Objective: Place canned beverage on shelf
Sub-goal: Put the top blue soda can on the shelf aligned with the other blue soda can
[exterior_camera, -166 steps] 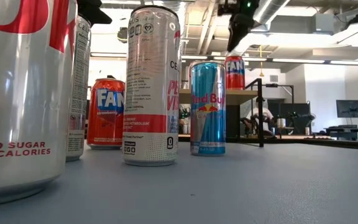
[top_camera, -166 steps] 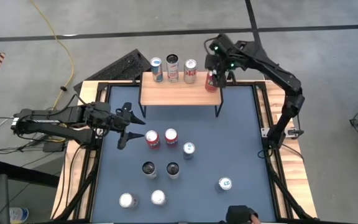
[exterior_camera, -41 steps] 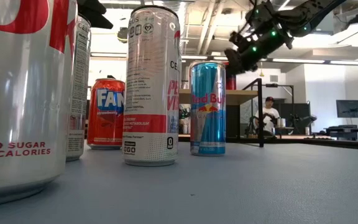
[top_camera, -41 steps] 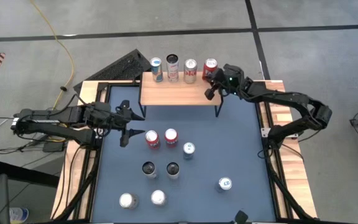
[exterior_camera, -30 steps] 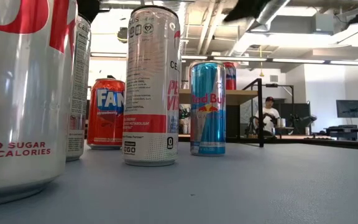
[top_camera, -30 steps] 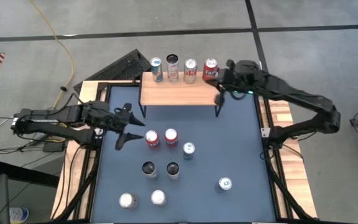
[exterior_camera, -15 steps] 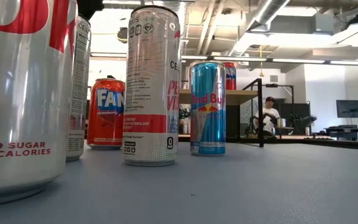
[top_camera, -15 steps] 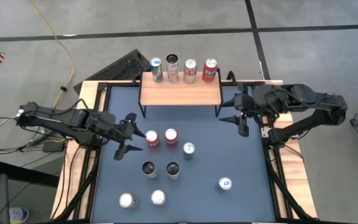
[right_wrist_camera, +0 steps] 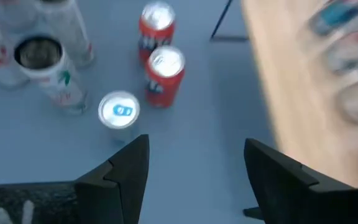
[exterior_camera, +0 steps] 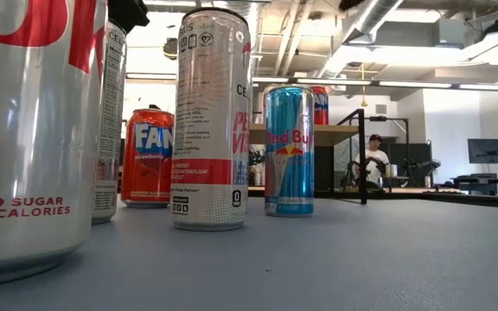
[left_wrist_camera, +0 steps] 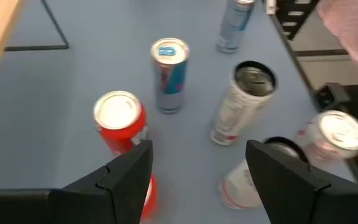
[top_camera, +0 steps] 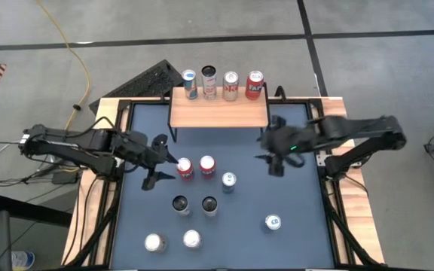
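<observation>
Light wooden shelf on thin black legs sat at the far edge of the blue counter, four cans in a row on top, the red Fanta can rightmost. Left end effector was just beside the red cans mid-counter, fingers apart, empty. Right end effector hung above the counter in front of the shelf's right end, fingers apart, empty. Low view showed neither end effector clearly; the high and wrist views showed the finger gaps.
</observation>
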Available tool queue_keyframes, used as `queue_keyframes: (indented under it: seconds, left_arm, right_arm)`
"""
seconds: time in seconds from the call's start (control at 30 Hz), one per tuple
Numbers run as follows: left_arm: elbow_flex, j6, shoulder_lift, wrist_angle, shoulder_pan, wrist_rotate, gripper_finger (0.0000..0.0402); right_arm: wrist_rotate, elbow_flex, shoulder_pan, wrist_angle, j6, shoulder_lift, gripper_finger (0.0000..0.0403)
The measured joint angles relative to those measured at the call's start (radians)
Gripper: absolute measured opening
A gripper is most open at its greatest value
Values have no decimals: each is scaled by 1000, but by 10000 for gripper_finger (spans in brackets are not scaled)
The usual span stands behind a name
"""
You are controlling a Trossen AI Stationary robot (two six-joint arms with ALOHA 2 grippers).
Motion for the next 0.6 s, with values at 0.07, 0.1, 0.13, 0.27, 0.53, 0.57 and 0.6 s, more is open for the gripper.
queue_keyframes:
  seconds: [0.07, 0.1, 0.13, 0.27, 0.53, 0.57, 0.6]
  left_arm:
    - [37, 0, 1, -44, -18, -2, 249]
    - [60, 5, 1, -74, -29, -14, 249]
    - [83, 6, 0, -102, -41, -29, 249]
    - [174, -2, 0, -213, -83, -97, 249]
    - [224, 2, 0, -263, -154, -159, 249]
    - [224, 6, 0, -265, -158, -166, 249]
    - [224, 6, 0, -268, -160, -171, 249]
  right_arm:
    - [0, 0, 16, 10, -9, 60, 250]
    - [-1, 0, 21, 19, -24, 89, 250]
    - [-2, 0, 25, 27, -42, 118, 250]
    - [-7, 4, 34, 21, -101, 219, 250]
    - [-34, 103, 34, 22, -175, 376, 261]
    - [-38, 125, 34, 18, -170, 395, 265]
    - [-55, 144, 34, 8, -164, 413, 270]
